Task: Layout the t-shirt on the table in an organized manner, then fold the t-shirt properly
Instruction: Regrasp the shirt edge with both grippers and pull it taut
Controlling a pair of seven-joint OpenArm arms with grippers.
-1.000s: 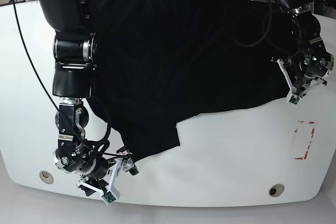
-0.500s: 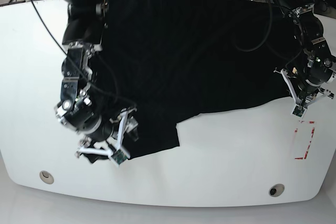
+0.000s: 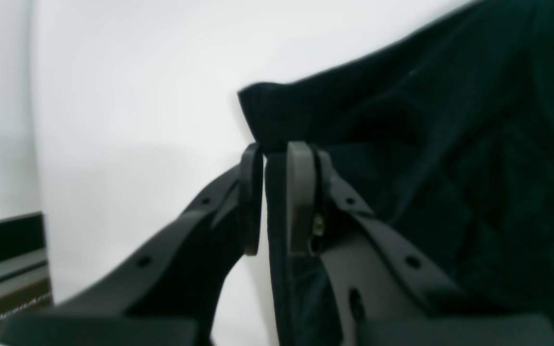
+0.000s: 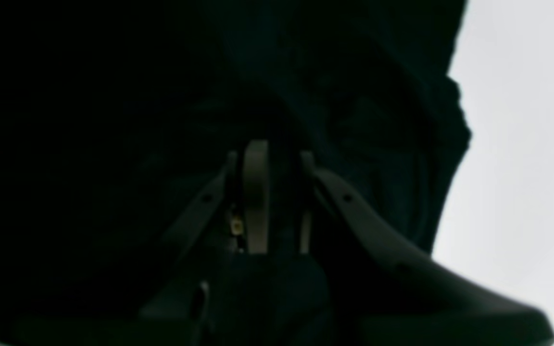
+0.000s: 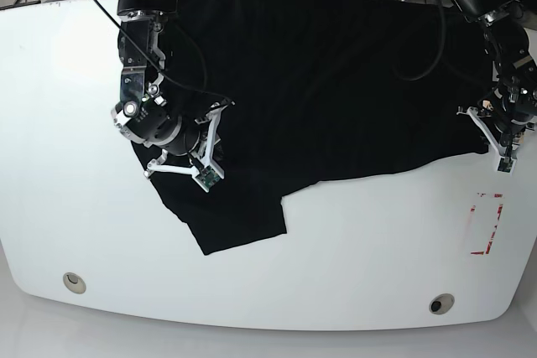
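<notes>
The black t-shirt [image 5: 336,81] lies spread over the far half of the white table [image 5: 352,266], with a loose flap hanging toward the front left. My right gripper [image 5: 191,142] is over the shirt's left side. In the right wrist view [image 4: 282,192] its jaws stand close together with dark fabric [image 4: 354,120] between and around them. My left gripper [image 5: 495,127] is at the shirt's right edge. In the left wrist view [image 3: 275,192] it is shut on a fold of the shirt's edge [image 3: 402,120], above bare tabletop [image 3: 137,96].
A red dashed rectangle mark [image 5: 487,224] is on the table at the right, just below my left gripper. Two round grey grommets sit near the front edge, one at the left [image 5: 74,281] and one at the right [image 5: 441,303]. Cables hang beyond the far edge.
My right gripper has moved from the table's front left edge up onto the shirt's left side. My left gripper has shifted a little right and up. The shirt's front flap has stayed put.
</notes>
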